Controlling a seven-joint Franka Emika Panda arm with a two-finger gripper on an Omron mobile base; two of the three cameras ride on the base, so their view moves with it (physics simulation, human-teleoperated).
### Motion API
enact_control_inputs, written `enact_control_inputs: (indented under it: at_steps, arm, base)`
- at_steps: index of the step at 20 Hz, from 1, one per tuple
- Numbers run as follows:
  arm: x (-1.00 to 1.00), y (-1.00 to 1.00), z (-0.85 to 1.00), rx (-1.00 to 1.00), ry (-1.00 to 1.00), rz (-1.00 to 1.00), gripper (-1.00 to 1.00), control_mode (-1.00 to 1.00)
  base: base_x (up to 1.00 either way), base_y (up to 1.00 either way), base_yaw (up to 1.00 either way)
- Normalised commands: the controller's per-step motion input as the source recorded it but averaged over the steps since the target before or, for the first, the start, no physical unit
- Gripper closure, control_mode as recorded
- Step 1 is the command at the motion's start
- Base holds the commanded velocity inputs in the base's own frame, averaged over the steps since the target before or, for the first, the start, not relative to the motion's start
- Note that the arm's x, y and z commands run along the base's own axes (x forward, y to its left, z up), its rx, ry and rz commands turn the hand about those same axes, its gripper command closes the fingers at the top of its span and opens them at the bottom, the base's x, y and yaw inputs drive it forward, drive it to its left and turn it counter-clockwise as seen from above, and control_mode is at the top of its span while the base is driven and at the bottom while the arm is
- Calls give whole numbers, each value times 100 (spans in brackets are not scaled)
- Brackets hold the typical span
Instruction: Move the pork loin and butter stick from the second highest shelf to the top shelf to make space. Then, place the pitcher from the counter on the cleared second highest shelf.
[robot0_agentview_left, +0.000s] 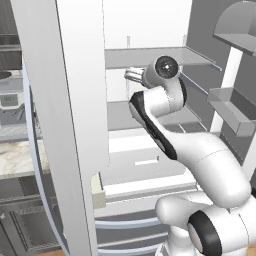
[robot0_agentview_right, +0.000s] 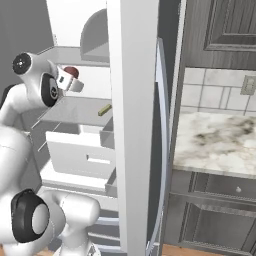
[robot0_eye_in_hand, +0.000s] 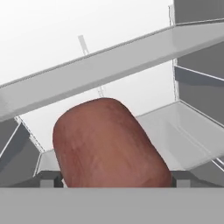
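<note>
The arm reached up from the lower frame into the open fridge, its claw (robot0_eye_in_hand: 114, 179) spread wide around the pork loin (robot0_eye_in_hand: 109, 144), one finger on each side. The butter stick (robot0_agentview_right: 104, 110) lay on the second highest shelf (robot0_agentview_right: 80, 112).

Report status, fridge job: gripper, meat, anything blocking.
Gripper open, jaws either side of pork loin. Whether it rests on the shelf, cannot tell. Butter stick lies apart on second highest shelf. Nothing blocking.
</note>
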Motion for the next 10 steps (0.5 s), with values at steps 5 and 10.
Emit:
enact_control_inputs:
  at_steps: [5,10]
  arm:
    - [0,0,61,4,0,-1,100,-100]
    - [31,0,32,3,3,-5,100,-100]
  base:
    - [0,0,0]
    - [0,0,0]
